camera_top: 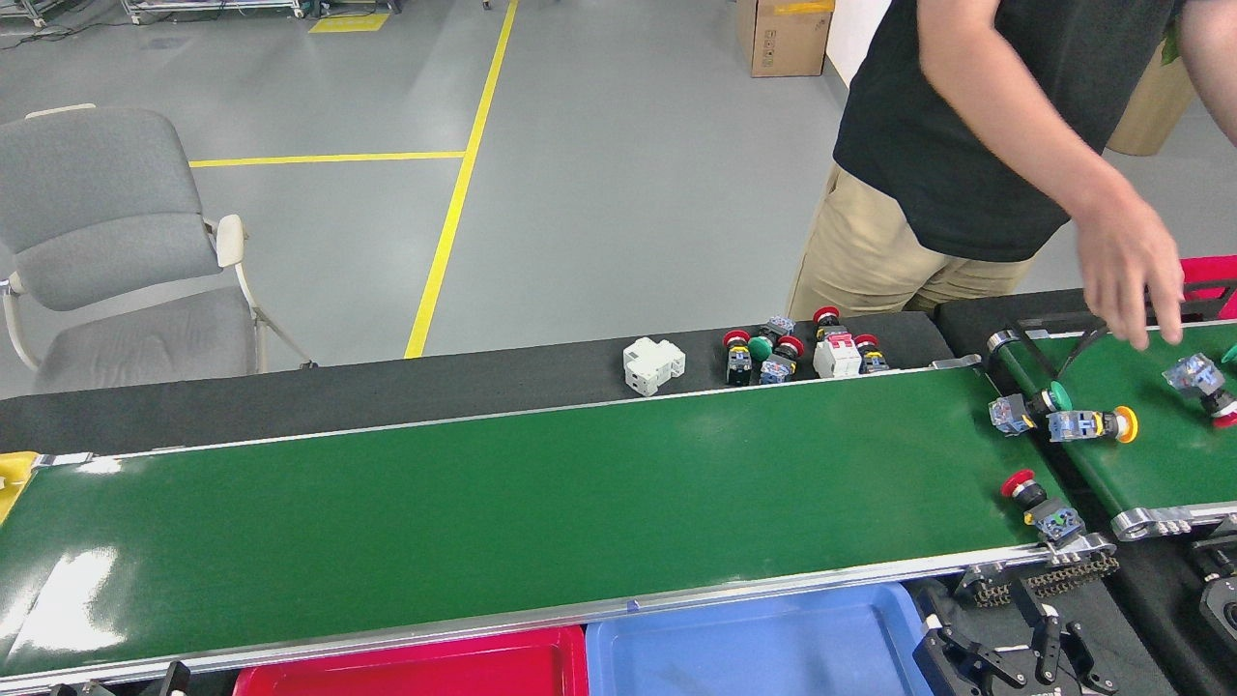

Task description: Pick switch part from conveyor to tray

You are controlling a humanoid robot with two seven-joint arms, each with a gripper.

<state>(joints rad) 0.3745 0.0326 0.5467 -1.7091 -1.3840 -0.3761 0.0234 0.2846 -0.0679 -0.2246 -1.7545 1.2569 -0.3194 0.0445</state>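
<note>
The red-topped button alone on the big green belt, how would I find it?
Follow the long green belt to its right end by the chain. The red-capped button lies near the front rail, alone; the green- and yellow-capped ones lie farther back.

A black table [338, 396] carries the long green conveyor [483, 503], which runs across it with silver edge rails and a chain drive at its right end. On the bare black strip behind the belt stand a white block part [653, 365] and, just to its right, a tight cluster of switch parts [802, 354] with red and green caps. A shorter green belt [1160, 454] sits at the right end of the table, and a red tray [425, 672] and a blue tray [754, 648] lie side by side along the near edge.
</note>
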